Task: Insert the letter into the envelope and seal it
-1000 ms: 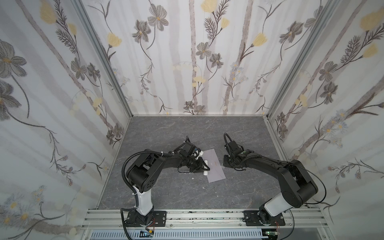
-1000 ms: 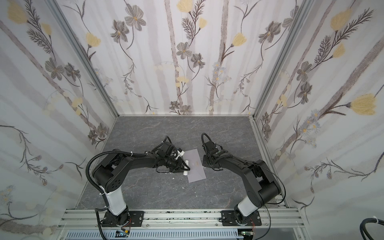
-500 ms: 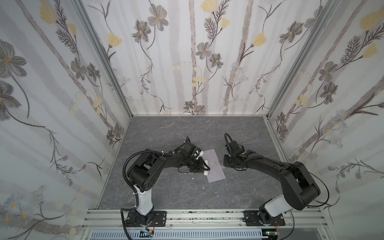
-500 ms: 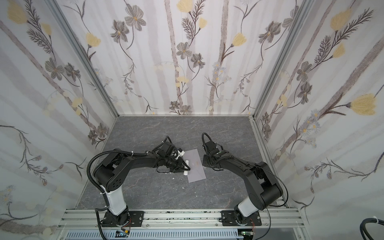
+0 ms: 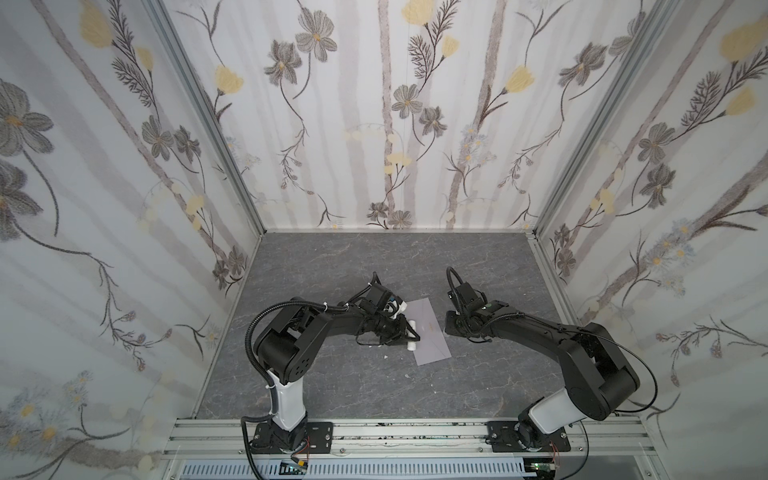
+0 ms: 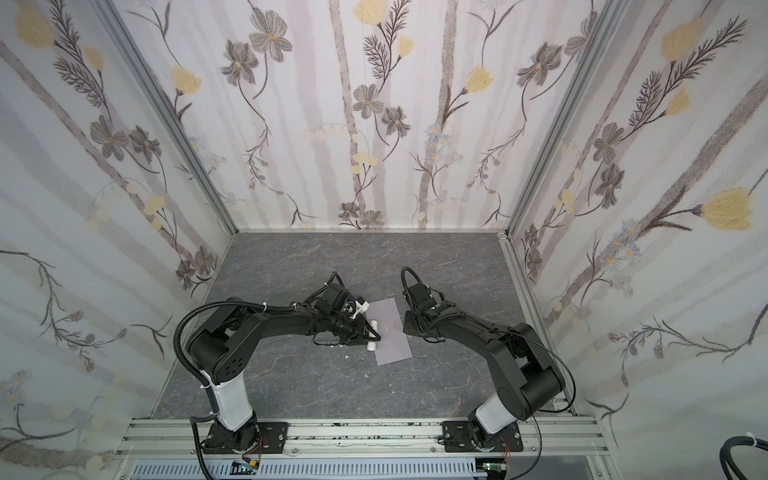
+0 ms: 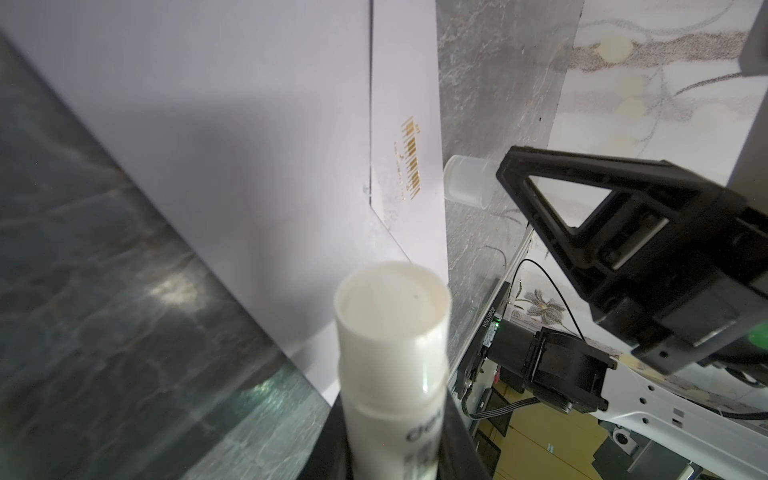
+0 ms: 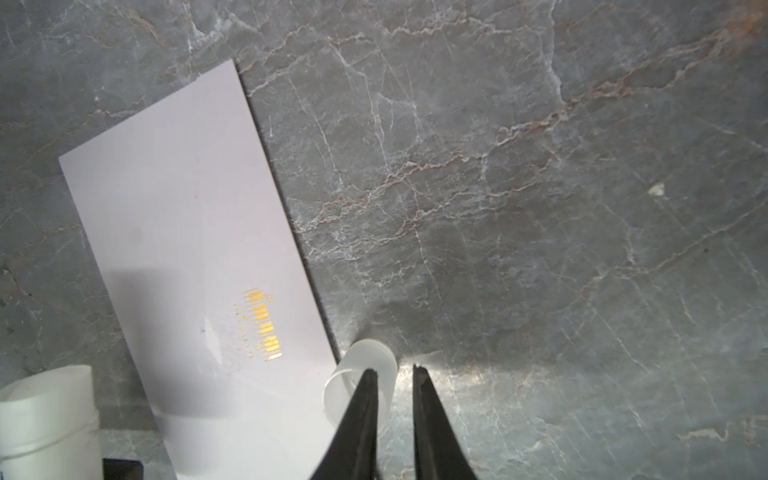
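The grey-lavender envelope [image 5: 430,336] [image 6: 392,338] lies flat on the dark marble table between both arms. Its pointed flap is folded down beside a gold barcode print [image 8: 264,324] [image 7: 411,166]. The letter is out of view. My left gripper [image 7: 395,432] [image 5: 401,330] is shut on a white glue-stick tube [image 7: 392,332] [image 5: 412,323], uncapped, at the envelope's left edge [image 7: 249,145]. My right gripper [image 8: 392,370] [image 5: 448,330] is low at the right edge [image 8: 187,249], jaws slightly apart with table showing between them. A translucent cap [image 8: 359,374] [image 7: 469,178] lies behind one fingertip [image 8: 365,399].
Small white scraps [image 5: 385,356] [image 8: 656,190] dot the table in front of the envelope. Floral walls close off the left, back and right sides. An aluminium rail [image 5: 374,432] carrying both arm bases runs along the front.
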You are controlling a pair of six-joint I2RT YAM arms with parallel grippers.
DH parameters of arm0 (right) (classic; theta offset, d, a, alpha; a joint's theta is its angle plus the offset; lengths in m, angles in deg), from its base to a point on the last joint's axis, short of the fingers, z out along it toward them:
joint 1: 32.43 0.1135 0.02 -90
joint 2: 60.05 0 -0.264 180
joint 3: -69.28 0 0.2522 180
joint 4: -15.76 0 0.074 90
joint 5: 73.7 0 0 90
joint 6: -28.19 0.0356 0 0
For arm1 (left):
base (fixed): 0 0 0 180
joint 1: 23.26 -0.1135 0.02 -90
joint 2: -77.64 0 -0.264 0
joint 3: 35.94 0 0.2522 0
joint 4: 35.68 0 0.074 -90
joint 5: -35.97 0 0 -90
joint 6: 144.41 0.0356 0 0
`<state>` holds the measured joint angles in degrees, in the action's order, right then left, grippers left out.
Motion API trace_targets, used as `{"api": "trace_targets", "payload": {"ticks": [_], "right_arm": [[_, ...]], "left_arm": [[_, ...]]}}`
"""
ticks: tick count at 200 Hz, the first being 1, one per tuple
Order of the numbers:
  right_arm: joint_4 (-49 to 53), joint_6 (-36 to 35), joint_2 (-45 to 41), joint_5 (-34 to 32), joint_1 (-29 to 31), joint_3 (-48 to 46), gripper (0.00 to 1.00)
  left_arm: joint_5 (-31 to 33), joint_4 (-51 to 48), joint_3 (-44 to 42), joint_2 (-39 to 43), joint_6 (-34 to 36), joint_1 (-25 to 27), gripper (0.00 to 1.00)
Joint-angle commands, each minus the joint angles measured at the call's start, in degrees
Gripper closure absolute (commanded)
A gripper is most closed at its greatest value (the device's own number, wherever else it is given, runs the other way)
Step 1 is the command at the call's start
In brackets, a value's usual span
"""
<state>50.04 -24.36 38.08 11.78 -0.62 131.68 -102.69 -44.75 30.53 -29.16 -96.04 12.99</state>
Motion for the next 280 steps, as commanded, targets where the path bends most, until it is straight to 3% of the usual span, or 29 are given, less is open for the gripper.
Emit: {"api": "trace_targets", "payload": {"ticks": [1, 120, 164, 202, 222, 280], "right_arm": [[-1.3, 0.6, 0.63, -0.06, 0.12, 0.14, 0.81], [-3.46, 2.5, -0.15, 1.48, 0.03, -4.11, 0.83], [-1.59, 3.46, -4.69, 2.22, 0.03, -6.94, 0.82], [3.12, -2.86, -9.27, -1.5, -0.06, -2.05, 0.72], [4.88, -7.76, -7.15, -4.21, -0.12, 3.61, 0.6], [7.52, -12.84, 6.46, -4.04, -0.33, 13.32, 0.57]], "left_arm": [[-0.16, 1.2, 0.5, -0.4, 0.14, 0.01, 1.0], [-0.56, 1.22, 0.82, -0.69, 0.05, 0.01, 1.0], [-0.54, 1.2, 1.06, -0.44, 0.09, 0.53, 1.0], [0.56, 1.2, -0.19, 0.21, 0.32, 1.29, 1.0], [1.39, 1.18, -0.99, 0.96, 0.32, 1.54, 1.0], [3.29, 1.11, -3.6, 4.74, -0.3, 1.1, 1.0]]}}
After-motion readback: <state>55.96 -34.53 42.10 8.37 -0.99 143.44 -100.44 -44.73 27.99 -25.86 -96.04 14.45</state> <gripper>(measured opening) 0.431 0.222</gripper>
